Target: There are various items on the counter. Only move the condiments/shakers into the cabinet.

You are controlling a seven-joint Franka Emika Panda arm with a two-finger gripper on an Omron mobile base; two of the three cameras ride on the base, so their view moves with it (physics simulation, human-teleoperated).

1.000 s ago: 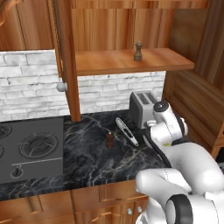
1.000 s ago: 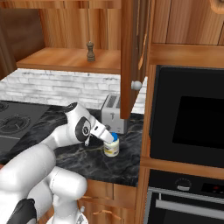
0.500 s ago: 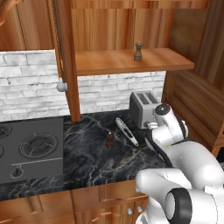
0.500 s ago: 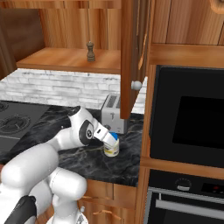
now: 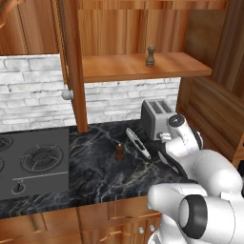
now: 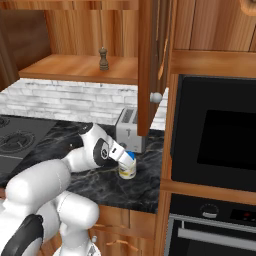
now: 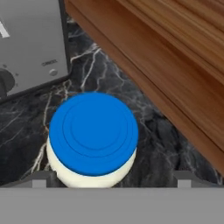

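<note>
gripper (image 6: pixel 128 159) poised right above the blue-lidded jar (image 7: pixel 92 141) beside toaster (image 6: pixel 131 131)

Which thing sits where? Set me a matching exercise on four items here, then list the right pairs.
1. dark brown wooden mill-shaped shaker
2. reddish-brown wooden shaker
3. small white jar with blue lid
4. boxy silver toaster

A. in front of the toaster, by the wooden panel
B. on the cabinet's plank shelf
C. at the black marble-look counter's back
D. between the grey stovetop and the slender silver-black utensil

Pairs: 1-B, 2-D, 3-A, 4-C.
</note>
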